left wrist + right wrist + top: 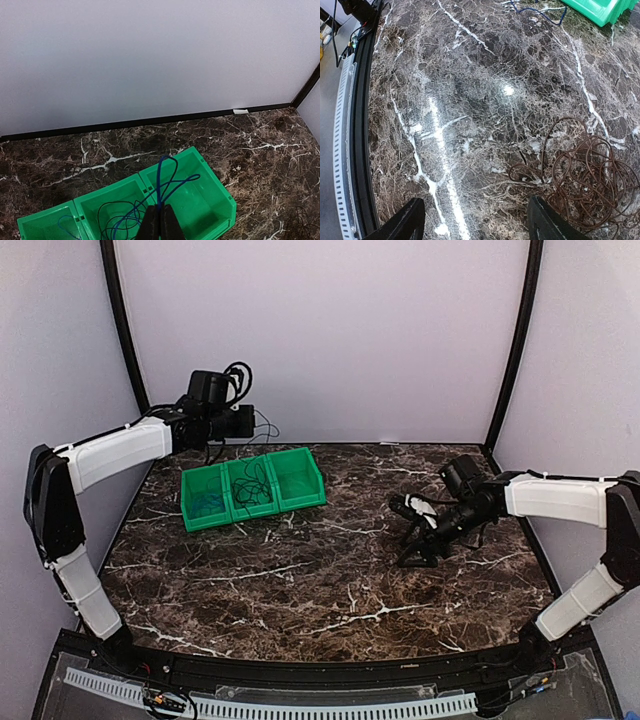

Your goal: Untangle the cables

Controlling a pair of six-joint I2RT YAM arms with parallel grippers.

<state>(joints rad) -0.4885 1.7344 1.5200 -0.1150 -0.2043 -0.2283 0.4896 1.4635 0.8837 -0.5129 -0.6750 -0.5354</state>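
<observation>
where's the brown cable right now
The brown cable lies in a loose tangle on the marble table, lower right in the right wrist view, just ahead of the right claw.

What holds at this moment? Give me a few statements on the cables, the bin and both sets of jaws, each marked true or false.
1. The left jaws are shut on a blue cable that trails down into the green bin. True.
2. The brown cable lies inside the green bin. False: it lies in a tangle on the marble table, close to the right jaws.
3. The right jaws are open and hold nothing. True.
4. The green bin has two compartments. False: it has three, side by side.
</observation>
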